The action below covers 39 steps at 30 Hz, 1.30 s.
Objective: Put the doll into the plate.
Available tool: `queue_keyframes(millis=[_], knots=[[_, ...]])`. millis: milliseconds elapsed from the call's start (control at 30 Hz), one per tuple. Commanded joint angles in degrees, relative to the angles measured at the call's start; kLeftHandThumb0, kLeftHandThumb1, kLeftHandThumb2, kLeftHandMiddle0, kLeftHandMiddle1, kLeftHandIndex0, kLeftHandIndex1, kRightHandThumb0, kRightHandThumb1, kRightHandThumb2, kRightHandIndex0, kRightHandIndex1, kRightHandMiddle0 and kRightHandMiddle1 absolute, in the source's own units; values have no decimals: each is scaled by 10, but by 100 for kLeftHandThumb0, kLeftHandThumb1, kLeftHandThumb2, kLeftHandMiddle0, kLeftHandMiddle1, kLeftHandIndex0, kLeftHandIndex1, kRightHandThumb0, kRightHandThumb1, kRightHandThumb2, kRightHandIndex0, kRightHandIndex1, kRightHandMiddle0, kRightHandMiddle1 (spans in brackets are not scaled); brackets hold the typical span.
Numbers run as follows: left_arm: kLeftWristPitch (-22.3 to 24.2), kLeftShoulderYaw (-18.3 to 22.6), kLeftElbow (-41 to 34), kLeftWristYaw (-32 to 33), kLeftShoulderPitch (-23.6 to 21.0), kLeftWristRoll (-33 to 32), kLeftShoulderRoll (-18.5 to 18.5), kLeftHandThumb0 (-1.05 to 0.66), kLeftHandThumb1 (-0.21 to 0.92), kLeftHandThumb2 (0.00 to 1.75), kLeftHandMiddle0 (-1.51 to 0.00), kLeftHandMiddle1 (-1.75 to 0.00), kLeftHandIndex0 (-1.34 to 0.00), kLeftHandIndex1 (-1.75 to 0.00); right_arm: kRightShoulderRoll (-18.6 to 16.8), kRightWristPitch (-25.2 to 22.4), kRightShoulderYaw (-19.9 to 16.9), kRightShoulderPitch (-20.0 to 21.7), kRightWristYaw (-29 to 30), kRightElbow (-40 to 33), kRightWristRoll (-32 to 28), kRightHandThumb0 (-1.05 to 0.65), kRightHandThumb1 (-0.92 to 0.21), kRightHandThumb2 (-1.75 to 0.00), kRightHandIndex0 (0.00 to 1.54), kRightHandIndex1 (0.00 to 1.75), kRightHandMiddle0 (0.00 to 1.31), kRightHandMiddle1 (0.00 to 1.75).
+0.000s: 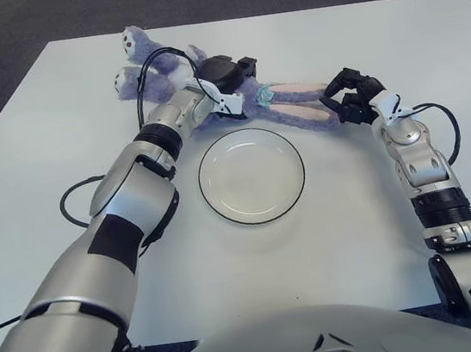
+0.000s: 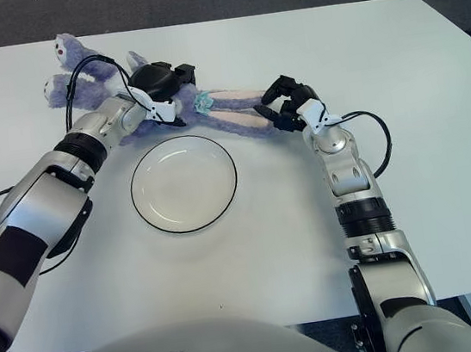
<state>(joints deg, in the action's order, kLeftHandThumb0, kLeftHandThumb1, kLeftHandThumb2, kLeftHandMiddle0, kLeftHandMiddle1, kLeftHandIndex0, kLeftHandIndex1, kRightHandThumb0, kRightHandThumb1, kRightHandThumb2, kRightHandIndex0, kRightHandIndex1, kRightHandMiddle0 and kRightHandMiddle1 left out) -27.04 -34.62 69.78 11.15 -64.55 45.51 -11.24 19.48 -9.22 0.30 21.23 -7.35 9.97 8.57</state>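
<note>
Lying stretched across the far part of the white tabletop [image 1: 49, 209], the purple doll [image 1: 165, 68] has its feet toward the far left and its long ears running right, just beyond the white, dark-rimmed plate [image 1: 251, 176], which holds nothing. In the left eye view the left hand [image 1: 227, 77] sits over the doll's middle with its fingers curled down onto the plush body, gripping it. The right hand [image 1: 348, 96] is at the ends of the ears, its dark fingers closed around the tips.

Seen from the right eye view, the doll [image 2: 96, 73] lies behind the plate [image 2: 184, 184], apart from its rim. The left hand [image 2: 158, 82] covers the torso, clamped on it, beside a pale blue bow [image 2: 202, 102] at the base of the doll's ears. The right hand [image 2: 285, 100] pinches the ear tips, and a black cable [image 2: 379, 144] loops off its forearm.
</note>
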Motion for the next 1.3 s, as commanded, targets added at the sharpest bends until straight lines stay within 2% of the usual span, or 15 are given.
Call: queue_keyframes(millis=[0,333,367,433,500,533,567,633,733,833,967,1033,1100,1133,1267], knots=[[-23,10,-10,7,-3,-14,-5,12,47,94,-86,-175,-68,-175,2,-6,-3,-3,2,-5,4,-37,-92,-32,72,175,41,153],[-38,12,-15,14,-1,-14,-10,9,50,88,-86,-175,-66,-175,2,-6,-4,-1,3,-2,4,-36,-92,-32,72,175,41,153],[-42,3,-25,36,0,0,-18,9,50,88,-86,-175,-66,-175,2,-6,-5,0,3,-2,4,-36,-92,-32,72,175,41,153],[-45,-9,-38,62,1,18,-28,3,53,90,-64,-175,-53,-155,2,-7,-6,1,4,-2,3,-36,-92,-32,72,175,42,153],[-44,-10,-45,64,3,22,-31,1,59,84,-57,-171,-47,-146,2,-6,-7,2,6,-1,3,-36,-92,-32,72,175,42,153],[-41,-8,-50,61,5,20,-33,1,65,73,-53,-166,-46,-146,1,-5,-8,2,9,-1,3,-36,-92,-32,72,175,42,153],[-40,-7,-53,58,7,19,-34,-12,75,57,-50,-154,-42,-136,1,-4,-9,2,11,-1,4,-36,-92,-32,72,175,42,153],[-38,-6,-58,56,9,19,-36,-41,85,40,-49,-132,-39,-107,0,-3,-9,2,12,-1,4,-36,-92,-32,72,175,42,153],[-36,-6,-62,55,10,18,-37,-55,90,32,-49,-121,-38,-93,0,-3,-9,2,13,0,3,-36,-92,-32,72,175,42,153],[-34,-4,-69,53,14,16,-40,-59,91,30,-49,-118,-38,-88,-1,0,-11,3,18,1,3,-36,-92,-32,72,175,42,153],[-30,6,-88,49,25,7,-48,-76,92,55,-48,-95,-34,-61,-5,7,-17,5,30,6,2,-36,-92,-32,72,175,42,153],[-27,19,-108,50,37,-4,-54,-82,92,66,-49,-70,-33,-47,-6,10,-18,6,34,8,1,-37,-92,-31,73,175,43,152],[-24,23,-119,48,43,-7,-56,-86,92,74,-55,-37,-34,-30,-6,11,-18,6,35,9,0,-37,-92,-31,73,175,43,152],[-23,24,-123,46,44,-7,-56,-87,92,76,-57,-29,-35,-25,-6,12,-18,6,36,9,0,-37,-92,-31,73,175,43,151],[-18,25,-133,41,49,-9,-58,-88,92,79,-60,-17,-35,-19,-6,13,-18,6,36,10,0,-37,-92,-30,73,175,43,151]])
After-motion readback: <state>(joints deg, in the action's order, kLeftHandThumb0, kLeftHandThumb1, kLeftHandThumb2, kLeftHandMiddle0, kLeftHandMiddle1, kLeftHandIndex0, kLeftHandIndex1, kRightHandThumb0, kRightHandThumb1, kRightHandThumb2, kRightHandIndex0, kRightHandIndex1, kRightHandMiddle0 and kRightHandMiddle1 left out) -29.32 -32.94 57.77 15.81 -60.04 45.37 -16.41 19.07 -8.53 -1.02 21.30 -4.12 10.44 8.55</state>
